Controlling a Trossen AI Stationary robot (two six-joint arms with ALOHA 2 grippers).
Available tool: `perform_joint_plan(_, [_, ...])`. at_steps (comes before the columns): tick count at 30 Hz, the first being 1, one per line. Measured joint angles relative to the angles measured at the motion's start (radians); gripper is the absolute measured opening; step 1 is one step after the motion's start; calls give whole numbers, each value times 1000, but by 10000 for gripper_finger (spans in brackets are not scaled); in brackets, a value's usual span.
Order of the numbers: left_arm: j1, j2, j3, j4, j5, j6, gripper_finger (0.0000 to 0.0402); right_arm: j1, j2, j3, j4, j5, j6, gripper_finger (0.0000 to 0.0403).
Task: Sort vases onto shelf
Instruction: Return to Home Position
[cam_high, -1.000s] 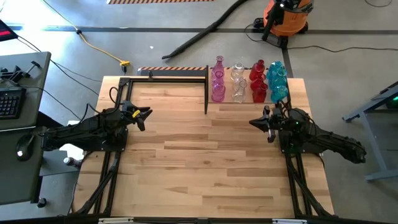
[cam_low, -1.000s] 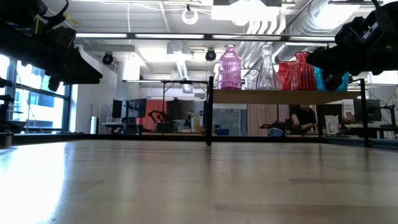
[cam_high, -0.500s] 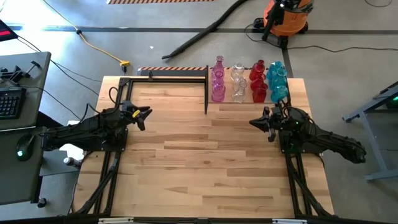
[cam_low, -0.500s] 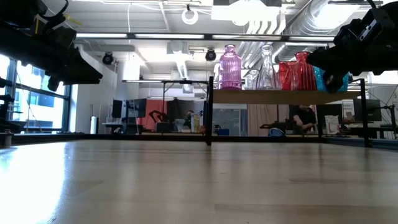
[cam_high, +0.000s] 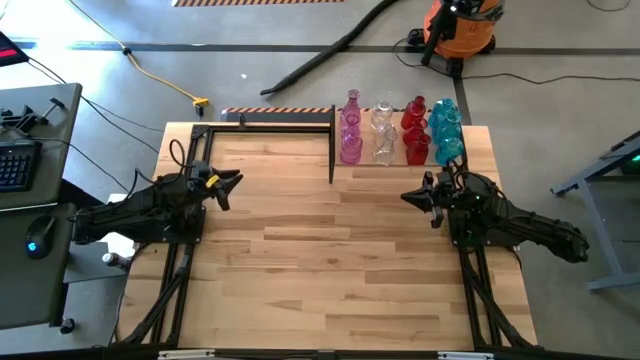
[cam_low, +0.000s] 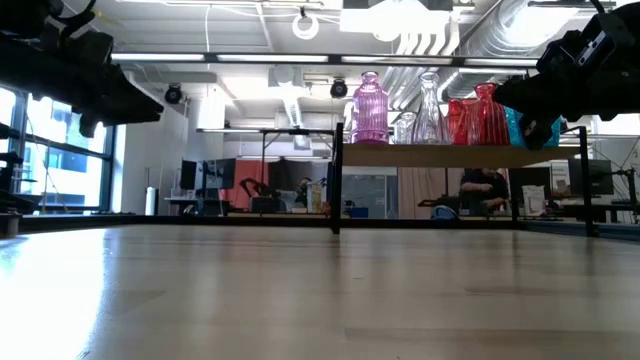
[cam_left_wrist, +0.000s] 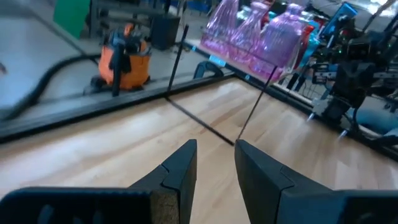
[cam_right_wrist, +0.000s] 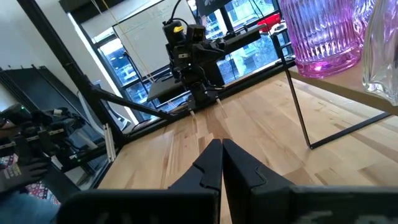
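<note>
With my right gripper (cam_high: 405, 196) pinched empty just beside the shelf (cam_low: 430, 155), a careless swing could topple the vases (cam_high: 415, 130); my left gripper (cam_high: 236, 183), narrowly parted, waits well away.

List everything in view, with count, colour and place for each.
pink vases: about three, pink, shelf's left end
clear vases: about three, clear, beside the pink
red vases: about three, red, beside the clear
teal vases: about three, teal, shelf's right end
shelf: one, light wood, black posts, table's far right
table: one, light wood, centre
black frame: one, black, table's far left
shop vacuum: one, orange, floor beyond table
keyboard: one, black, desk left of table
left gripper: one, dark, open, above table's left side
right gripper: one, dark, shut, before the shelf
</note>
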Motion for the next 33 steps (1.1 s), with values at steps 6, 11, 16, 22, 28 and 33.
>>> perform_joint_plan(6, [0, 3, 0, 51, 7, 233, 101, 0, 0, 0, 0, 0, 1, 0])
perform_joint_plan(11, [0, 3, 0, 31, 93, 410, 101, 0, 0, 0, 0, 0, 1, 0])
perform_joint_plan(16, [0, 3, 0, -34, 211, 494, 101, 0, 0, 0, 0, 0, 0, 0])
perform_joint_plan(22, [0, 3, 0, -70, 231, 526, 101, 0, 0, 0, 0, 0, 1, 0])
perform_joint_plan(28, [0, 3, 0, -70, 231, 449, 101, 0, 0, 0, 0, 0, 1, 0])
perform_joint_plan(33, [0, 3, 0, -70, 231, 446, 101, 0, 0, 0, 0, 0, 0, 0])
